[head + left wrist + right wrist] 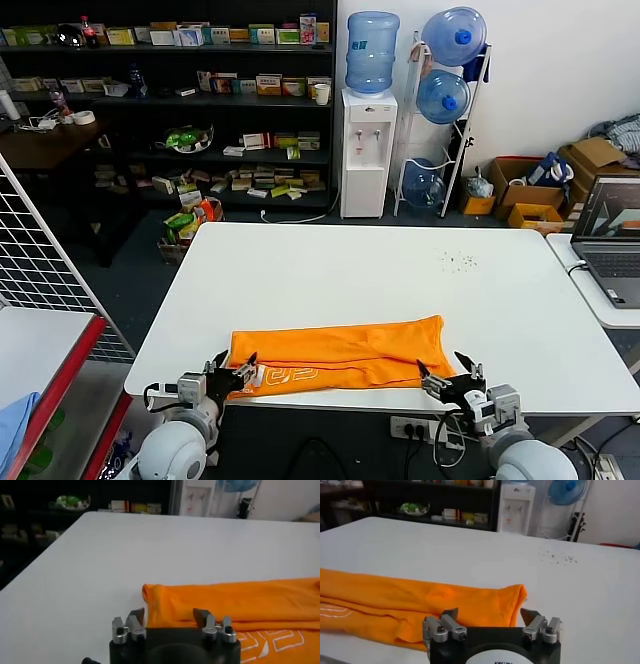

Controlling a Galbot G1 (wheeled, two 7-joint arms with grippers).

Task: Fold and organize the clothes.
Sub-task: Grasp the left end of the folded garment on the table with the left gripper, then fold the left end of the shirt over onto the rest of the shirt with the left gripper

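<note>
The orange T-shirt (pixel 340 352) lies folded into a long band across the near part of the white table (pixel 360 275), with white lettering (pixel 285 376) showing along its near left edge. My left gripper (pixel 233 369) is open at the shirt's near left corner, its jaws spread over the fabric (pixel 225 600). My right gripper (pixel 451 377) is open at the shirt's near right corner, its jaws either side of the folded end (pixel 485 602). Neither holds the cloth.
A laptop (pixel 610 240) sits on a side table at the right. A red-edged shelf with a light blue cloth (pixel 12 428) and a wire grid stand at the left. Small dark specks (pixel 458 262) lie on the far right of the table.
</note>
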